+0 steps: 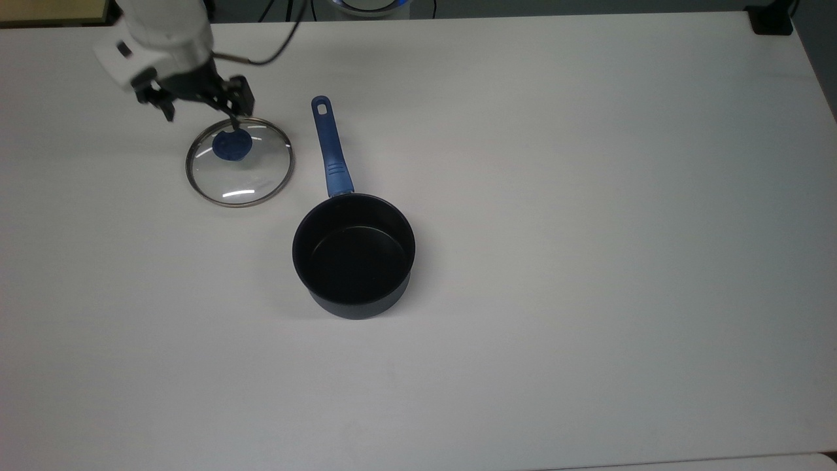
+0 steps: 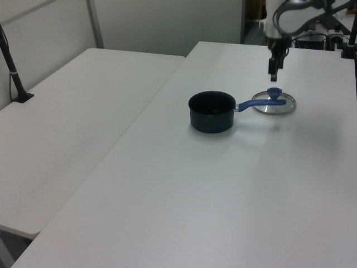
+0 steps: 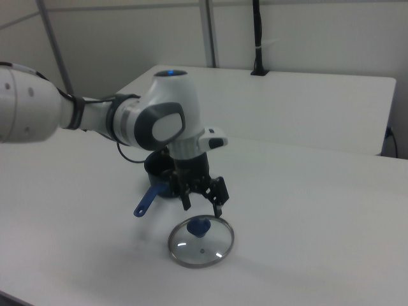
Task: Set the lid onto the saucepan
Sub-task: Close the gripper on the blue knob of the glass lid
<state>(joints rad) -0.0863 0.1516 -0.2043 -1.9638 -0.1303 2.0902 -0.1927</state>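
Note:
The lid, clear glass with a steel rim and a blue knob, lies flat on the white table at the top view's upper left. To its lower right stands the dark saucepan, uncovered, its blue handle pointing toward the top view's upper edge. My gripper is open and hovers just above the knob without touching it. In the right view the gripper straddles the air over the lid, and the arm partly hides the saucepan. The left view has the gripper above the lid.
A second white table adjoins at the left view's left, with a black clamped post on it. A black block sits at the top view's upper right corner. Cables and equipment lie beyond the table's far edge.

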